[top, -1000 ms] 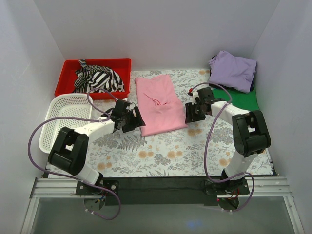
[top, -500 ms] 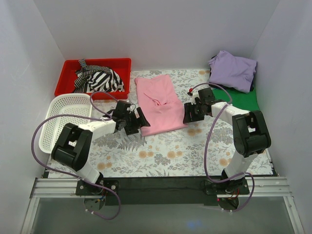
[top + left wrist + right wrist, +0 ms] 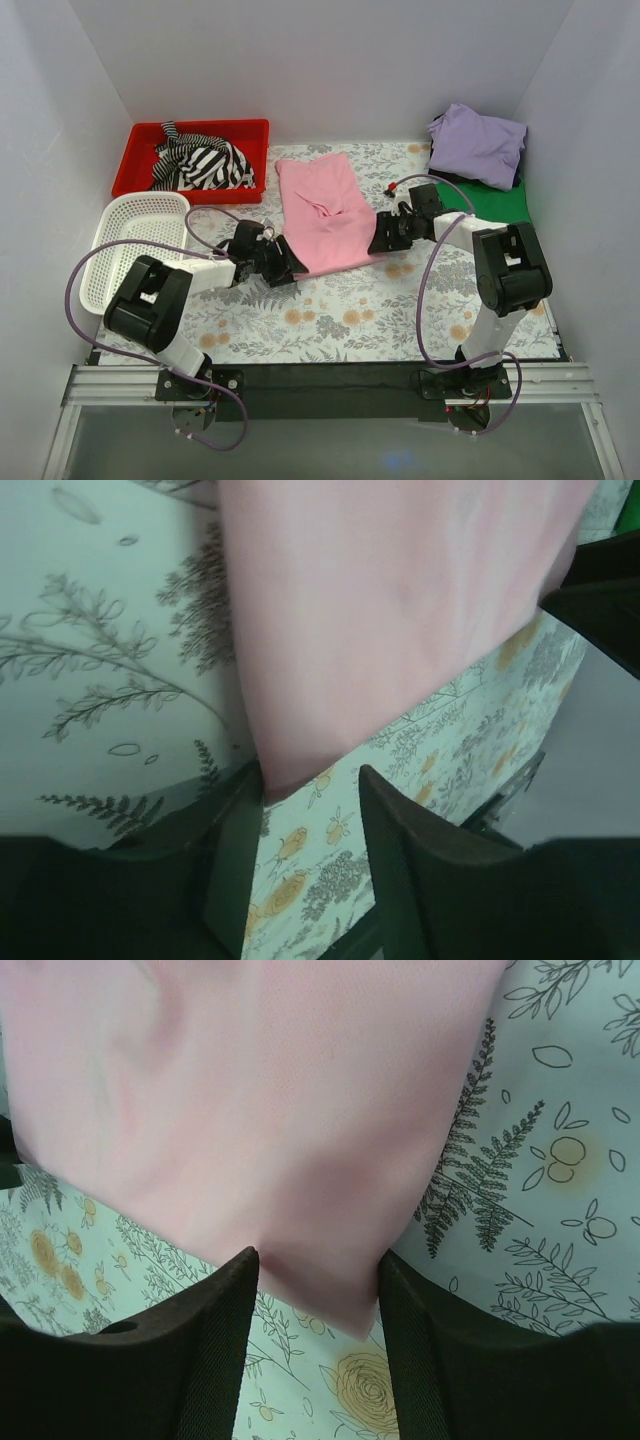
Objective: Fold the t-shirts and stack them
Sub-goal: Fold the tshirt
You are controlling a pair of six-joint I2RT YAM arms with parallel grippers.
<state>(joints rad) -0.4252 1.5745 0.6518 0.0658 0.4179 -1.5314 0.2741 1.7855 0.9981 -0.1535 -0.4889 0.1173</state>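
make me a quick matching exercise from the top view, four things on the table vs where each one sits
Things:
1. light pink cotton t-shirt
2. lavender cotton t-shirt
3. red plastic bin
4. white plastic mesh basket

Places:
A. far right corner
B. left edge, nothing inside
C. middle, lying flat
D. far left, holds black-and-white striped fabric

Pairs: 1-C, 2-A, 3-D, 4-B

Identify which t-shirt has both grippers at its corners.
The pink t-shirt, its near corners at the left gripper and right gripper; the lavender t-shirt and green t-shirt lie far right.
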